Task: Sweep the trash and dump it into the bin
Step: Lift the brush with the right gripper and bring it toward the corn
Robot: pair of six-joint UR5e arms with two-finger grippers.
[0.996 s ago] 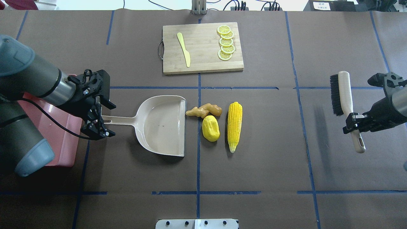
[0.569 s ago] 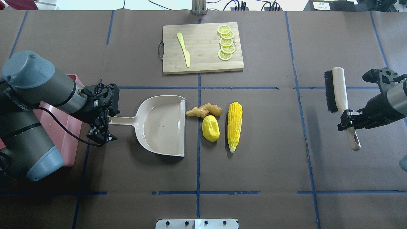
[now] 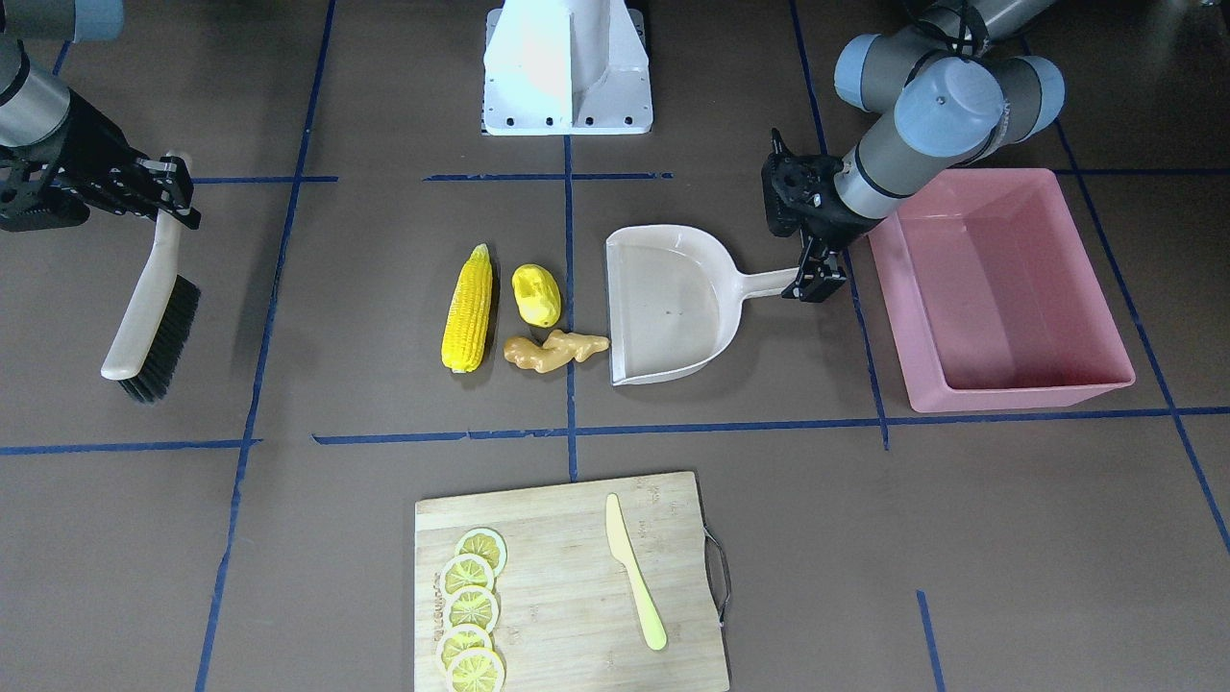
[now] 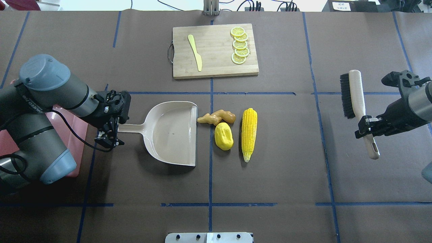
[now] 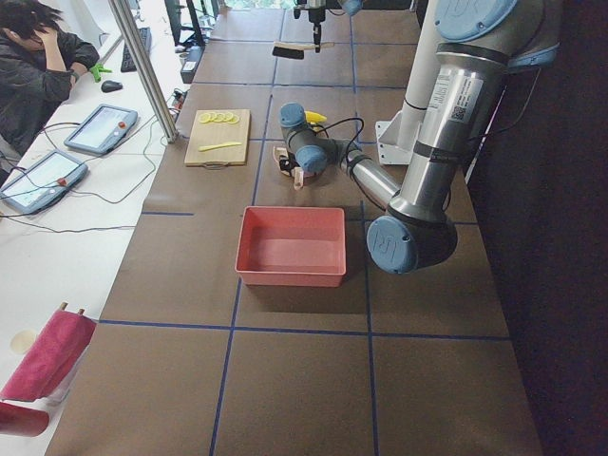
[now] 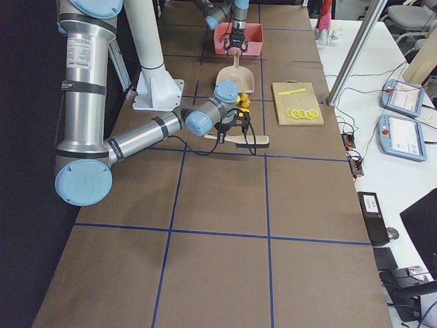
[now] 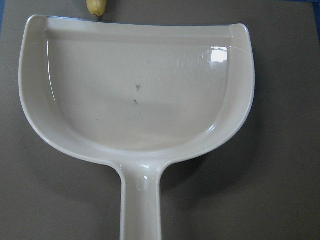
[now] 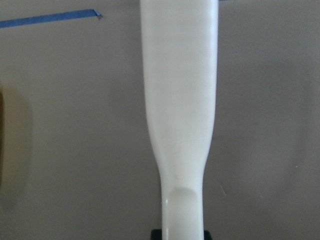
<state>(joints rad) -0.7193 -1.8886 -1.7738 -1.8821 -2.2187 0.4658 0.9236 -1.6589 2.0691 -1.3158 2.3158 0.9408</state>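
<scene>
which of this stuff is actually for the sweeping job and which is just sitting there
For the job:
corn cob, yellow fruit and ginger root (the trash)
dustpan
brush
pink bin

Just lying about:
cutting board
lemon slices
plastic knife

A robotics lab, by every sign: two grey industrial arms, the left arm and the right arm, are set about a white bolted pedestal at the edge of a long desk; the desk is covered in brown paper and marked off in squares with blue tape; black cables trail past its far edge. Alongside runs a white side table carrying teach pendants; a person sits at it; a metal post stands by it.
</scene>
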